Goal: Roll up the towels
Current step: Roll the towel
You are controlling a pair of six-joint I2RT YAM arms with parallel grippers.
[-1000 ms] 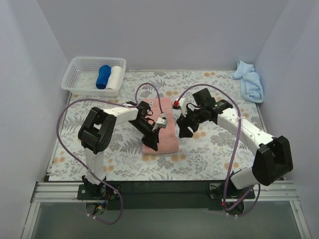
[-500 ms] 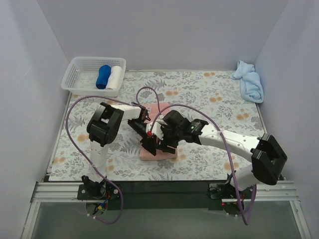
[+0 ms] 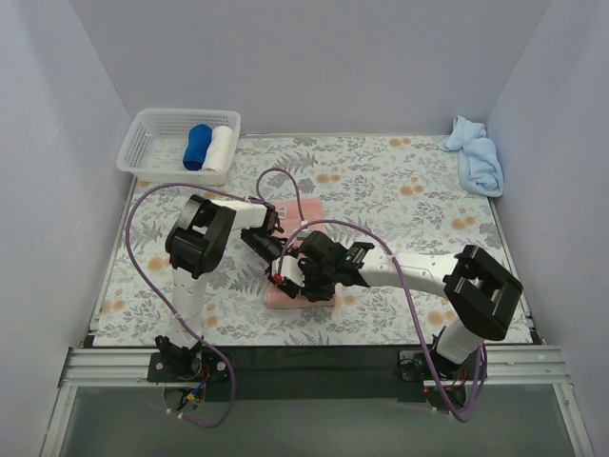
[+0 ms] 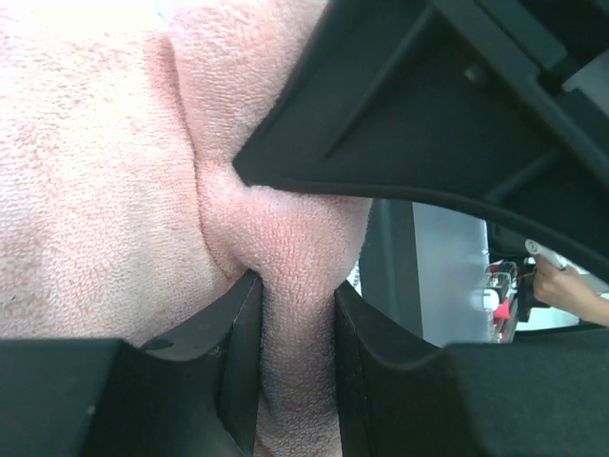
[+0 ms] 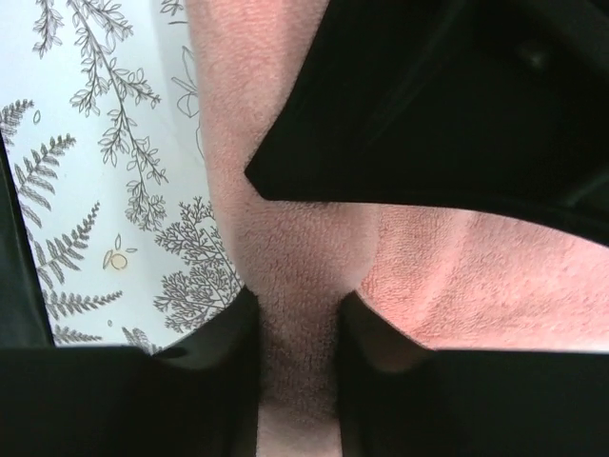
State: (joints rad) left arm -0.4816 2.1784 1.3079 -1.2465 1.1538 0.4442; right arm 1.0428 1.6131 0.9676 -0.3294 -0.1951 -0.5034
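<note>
The salmon-pink towel [image 3: 285,296] lies folded on the floral cloth near the front middle, mostly hidden under both grippers. My left gripper [image 3: 277,267] is shut on a pinched fold of it [image 4: 297,286]. My right gripper [image 3: 297,277] is shut on another fold of the same towel [image 5: 297,314], right beside the left one. The light sky-blue towel [image 3: 476,157] lies crumpled at the back right corner, away from both grippers.
A white basket [image 3: 143,154] at the back left holds a dark blue roll [image 3: 198,147] and a white roll [image 3: 221,148]. The floral tablecloth [image 3: 400,190] covers the table. Purple cables loop over both arms.
My right gripper has swung from the towel's right side to its near edge, beside the left gripper, and closed on it. The pink towel now lies nearer the front.
</note>
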